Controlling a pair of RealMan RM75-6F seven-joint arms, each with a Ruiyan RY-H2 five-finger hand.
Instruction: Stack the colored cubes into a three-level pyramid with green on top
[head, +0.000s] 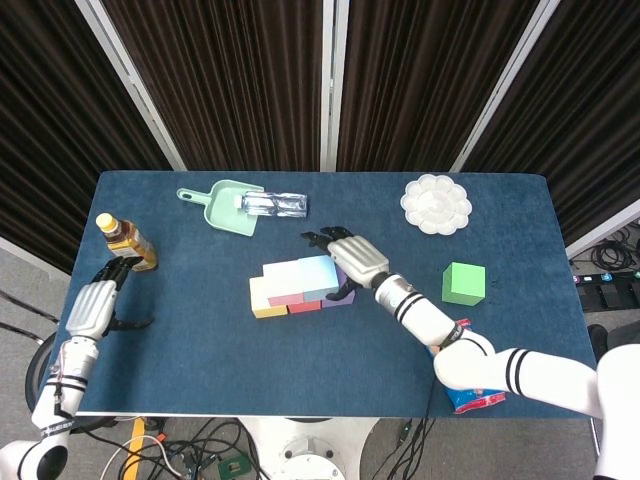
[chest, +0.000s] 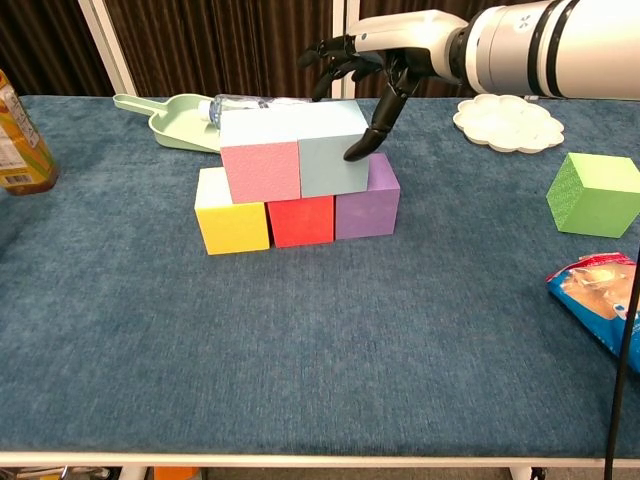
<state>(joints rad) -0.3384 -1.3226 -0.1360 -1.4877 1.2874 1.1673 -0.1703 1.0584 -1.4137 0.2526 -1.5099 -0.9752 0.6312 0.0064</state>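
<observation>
Chest view gives you the cleanest look at where you are: yellow cube (chest: 232, 213), red cube (chest: 302, 220) and purple cube (chest: 368, 199) sit in a row on the desk (chest: 300, 340), with the pink cube (chest: 260, 170) and the pale blue cube (chest: 335, 152) on top of them as level two. Your right hand (chest: 375, 62) is hanging over the right end of that second row, fingers spread and holding nothing, one fingertip right at the pale blue cube's right edge; looks like it's touching or a hair off, I can't really tell. Your left hand (head: 95, 305) is parked way off at the desk's left edge near the tea bottle (head: 127, 241), fingers loosely curled with nothing in them. My read is you're squaring up level two, so if you nudge, push that pale blue cube gently toward the pink one and watch that the two stay centered over the bottom three, since that seam is where the top piece has to land. The green cube (chest: 592, 194) is well apart on the right, flat on the desk, near the snack bag (chest: 605, 305). When you go for it, lift the hand straight up first so a trailing finger doesn't drag the row, grab the green one by opposite faces, and set it down level across the pink/blue seam before letting go.
</observation>
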